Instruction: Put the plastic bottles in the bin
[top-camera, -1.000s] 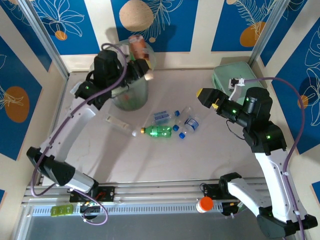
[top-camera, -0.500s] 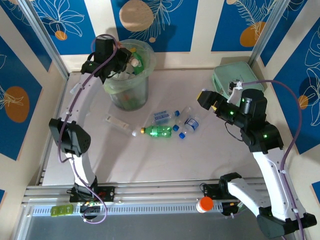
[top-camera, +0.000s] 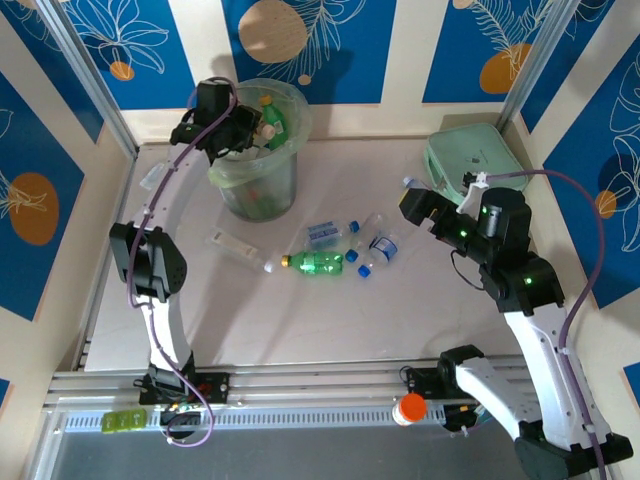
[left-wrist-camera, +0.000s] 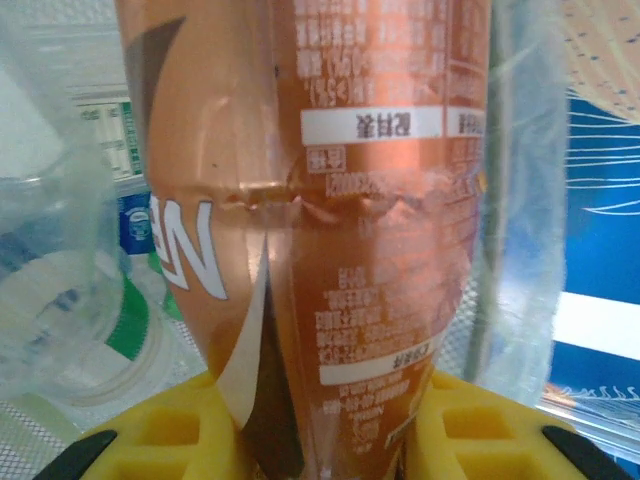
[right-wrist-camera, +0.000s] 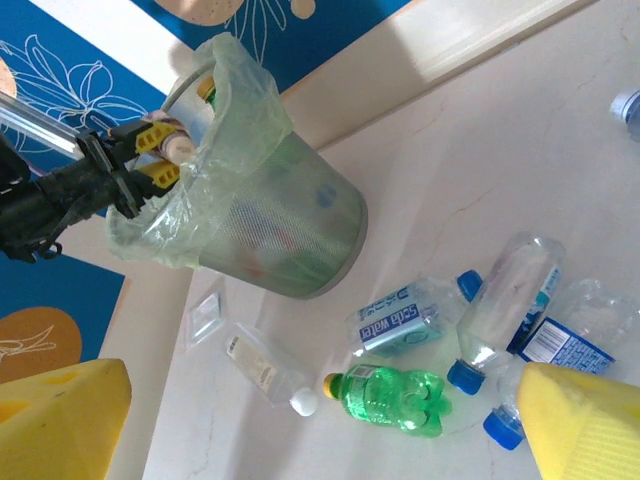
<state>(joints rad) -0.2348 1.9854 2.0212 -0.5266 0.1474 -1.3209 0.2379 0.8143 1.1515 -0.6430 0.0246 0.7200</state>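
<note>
Pale table (top-camera: 400, 320) carries the lined green bin (top-camera: 265, 190) far-left, bottles (top-camera: 272, 116) heaped inside. Left tool (right-wrist-camera: 165, 155) clamps a brown-labelled bottle (left-wrist-camera: 330, 200) over its mouth, poised for release. Right tool (top-camera: 412, 205) hovers jaws wide to the right of the green bottle (top-camera: 318, 263) and blue-capped clear bottles (top-camera: 380, 243) lying mid-table.

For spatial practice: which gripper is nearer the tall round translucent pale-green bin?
Left. The left gripper holds a brown-labelled plastic bottle over the bin rim; the open right gripper is far to its right.
</note>
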